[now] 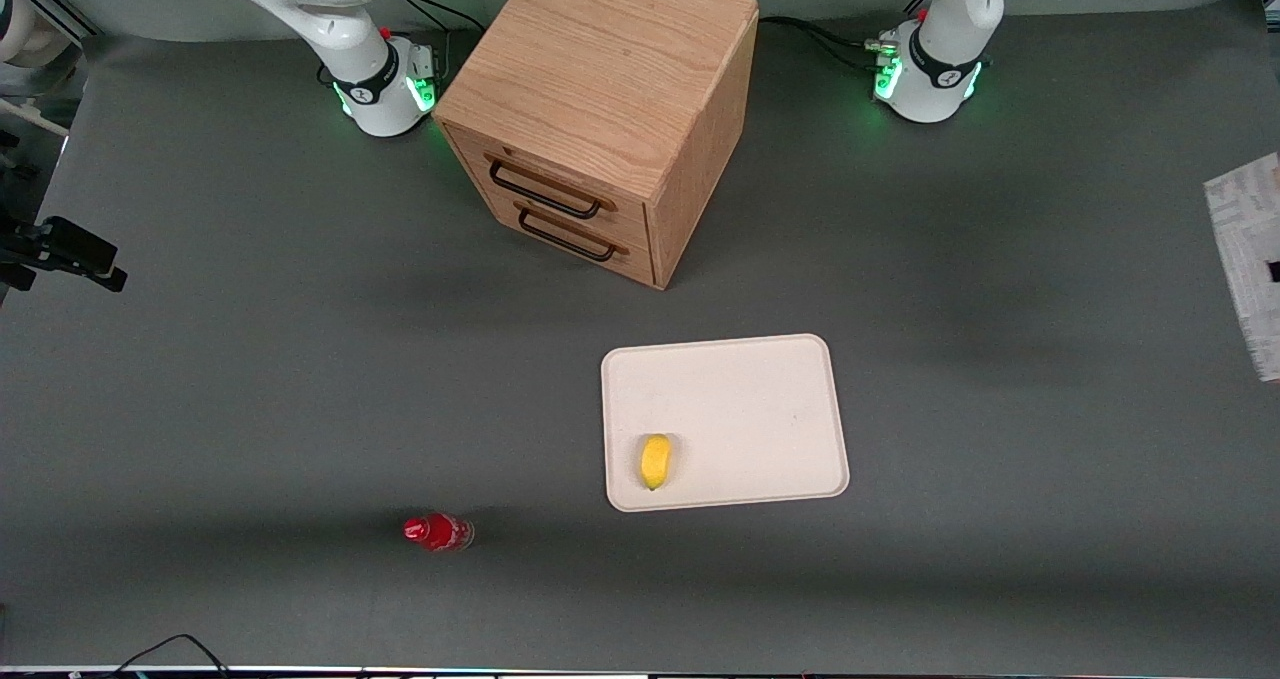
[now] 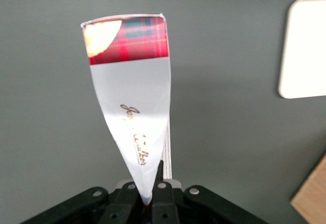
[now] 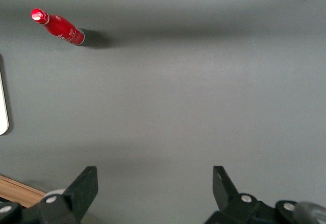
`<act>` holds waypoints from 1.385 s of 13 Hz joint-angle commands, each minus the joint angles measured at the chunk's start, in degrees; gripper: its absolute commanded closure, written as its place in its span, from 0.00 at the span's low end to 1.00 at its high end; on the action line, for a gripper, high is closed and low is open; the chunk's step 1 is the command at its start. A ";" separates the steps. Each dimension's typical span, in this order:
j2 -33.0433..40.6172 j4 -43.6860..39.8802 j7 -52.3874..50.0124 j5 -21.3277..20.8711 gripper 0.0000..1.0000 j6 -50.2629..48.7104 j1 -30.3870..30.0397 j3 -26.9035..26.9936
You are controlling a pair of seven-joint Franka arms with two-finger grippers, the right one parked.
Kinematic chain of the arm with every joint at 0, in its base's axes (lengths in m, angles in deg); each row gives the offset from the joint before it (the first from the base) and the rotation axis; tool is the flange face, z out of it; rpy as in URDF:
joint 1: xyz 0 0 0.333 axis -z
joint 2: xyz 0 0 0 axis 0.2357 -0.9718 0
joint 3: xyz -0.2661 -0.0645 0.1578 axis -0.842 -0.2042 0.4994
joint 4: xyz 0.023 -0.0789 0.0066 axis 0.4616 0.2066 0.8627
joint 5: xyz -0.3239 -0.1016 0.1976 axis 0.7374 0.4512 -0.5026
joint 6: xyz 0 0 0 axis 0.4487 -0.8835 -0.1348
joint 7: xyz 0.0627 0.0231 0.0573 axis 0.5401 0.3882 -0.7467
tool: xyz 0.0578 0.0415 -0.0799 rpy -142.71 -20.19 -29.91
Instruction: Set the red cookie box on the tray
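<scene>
My left gripper [image 2: 150, 186] is shut on one end of the red cookie box [image 2: 133, 96]. The box sticks out from the jaws above the grey table, showing a white face with gold script and a red tartan end. In the front view only the box's grey-white printed back [image 1: 1245, 259] shows, at the edge toward the working arm's end; the gripper itself is out of that view. The beige tray [image 1: 740, 389] lies flat in the middle of the table, apart from the box. One of its corners shows in the left wrist view [image 2: 305, 46].
A yellow banana [image 1: 655, 461] lies on the tray. A small red bottle [image 1: 438, 532] lies on the table toward the parked arm's end, nearer the front camera. A wooden drawer cabinet [image 1: 600, 109] stands farther from the camera than the tray.
</scene>
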 commanded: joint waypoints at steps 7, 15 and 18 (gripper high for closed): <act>-5.86 13.94 -42.39 -2.76 1.00 24.75 0.10 -34.55; -23.55 15.19 -69.20 -21.65 0.23 48.36 1.51 -40.89; -19.26 14.84 -68.69 -20.43 0.00 42.59 0.46 -40.90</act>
